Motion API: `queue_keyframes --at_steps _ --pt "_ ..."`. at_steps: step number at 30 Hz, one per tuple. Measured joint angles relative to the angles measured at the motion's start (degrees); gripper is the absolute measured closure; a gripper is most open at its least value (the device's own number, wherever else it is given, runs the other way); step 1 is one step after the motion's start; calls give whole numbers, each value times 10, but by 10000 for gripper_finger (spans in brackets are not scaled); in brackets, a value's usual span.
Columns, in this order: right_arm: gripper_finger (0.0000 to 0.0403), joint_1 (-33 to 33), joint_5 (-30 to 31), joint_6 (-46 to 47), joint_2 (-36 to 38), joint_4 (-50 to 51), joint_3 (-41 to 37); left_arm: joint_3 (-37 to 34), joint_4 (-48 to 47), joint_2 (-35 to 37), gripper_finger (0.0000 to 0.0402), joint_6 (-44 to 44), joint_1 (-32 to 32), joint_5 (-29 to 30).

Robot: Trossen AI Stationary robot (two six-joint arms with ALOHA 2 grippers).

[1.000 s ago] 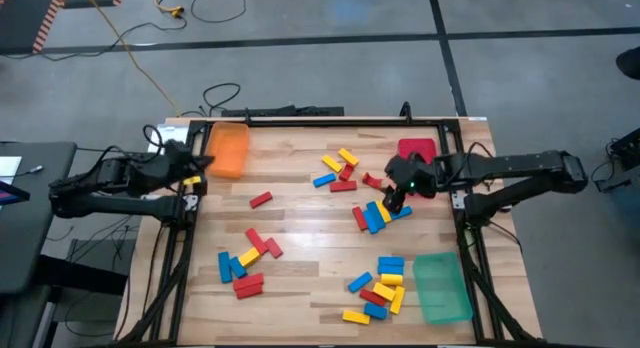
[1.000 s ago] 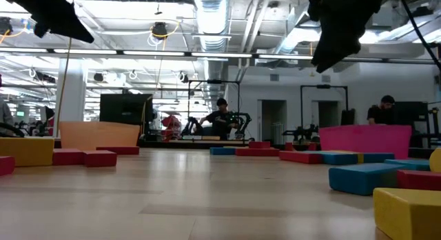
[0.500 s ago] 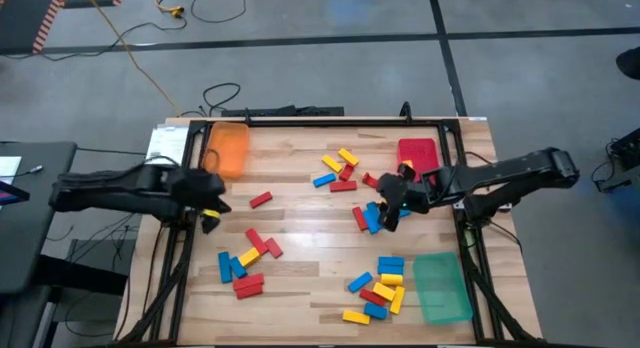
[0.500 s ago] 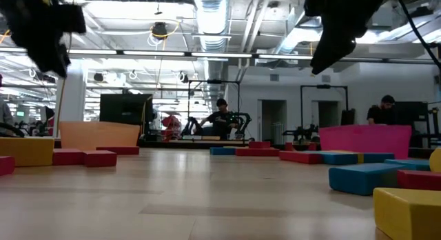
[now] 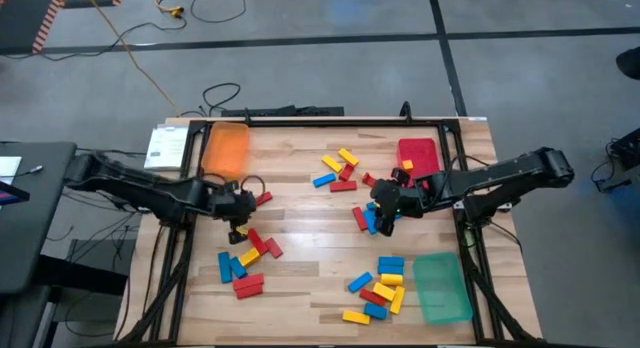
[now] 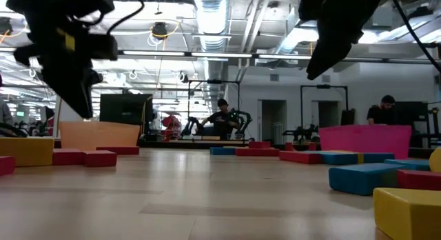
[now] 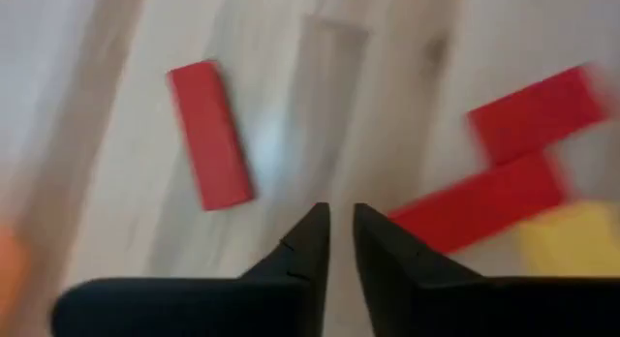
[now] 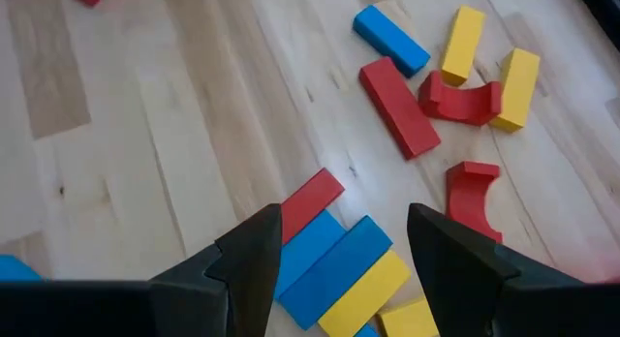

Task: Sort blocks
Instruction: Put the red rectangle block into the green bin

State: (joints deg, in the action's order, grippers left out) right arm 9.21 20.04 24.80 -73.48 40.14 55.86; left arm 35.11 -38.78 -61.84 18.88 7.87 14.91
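Note:
Red, yellow and blue blocks lie flat in several groups on the wooden table. My left gripper (image 5: 243, 220) (image 7: 339, 226) hovers shut over bare wood between a lone red block (image 5: 261, 199) (image 7: 210, 134) and two red blocks (image 7: 504, 172) beside a yellow one (image 7: 572, 242). My right gripper (image 5: 380, 210) (image 8: 344, 245) is open above a tight row of one red, two blue and one yellow block (image 5: 372, 219) (image 8: 334, 264); its fingers stand on either side of that row without touching it. In the low view both arms hang clear above the tabletop.
An orange tray (image 5: 227, 148) sits at the far left corner, a red tray (image 5: 418, 153) at the far right, a green tray (image 5: 440, 286) at the near right. More blocks lie far centre (image 5: 338, 171), near left (image 5: 245, 260) and near right (image 5: 380, 286). People stand in the room beyond.
My left gripper has swung from beside the orange tray toward the near edge and then right, ending by the lone red block. My right gripper has moved from beside the red tray a little left and toward the near edge, over the red, blue and yellow row. No block has moved.

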Motion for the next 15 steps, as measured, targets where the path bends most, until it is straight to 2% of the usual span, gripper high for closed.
queue_keyframes --at_steps 3,8,11,15 --pt "164 8 0 0 -1 0 0 0 -1 -40 293 26 11 57" --pt "164 20 0 0 0 0 0 0 1 -92 224 58 12 82" --pt "164 25 3 -3 0 -1 0 0 6 -118 204 62 11 122" --pt "164 32 9 -9 0 -1 0 -14 59 -135 199 49 -11 124"
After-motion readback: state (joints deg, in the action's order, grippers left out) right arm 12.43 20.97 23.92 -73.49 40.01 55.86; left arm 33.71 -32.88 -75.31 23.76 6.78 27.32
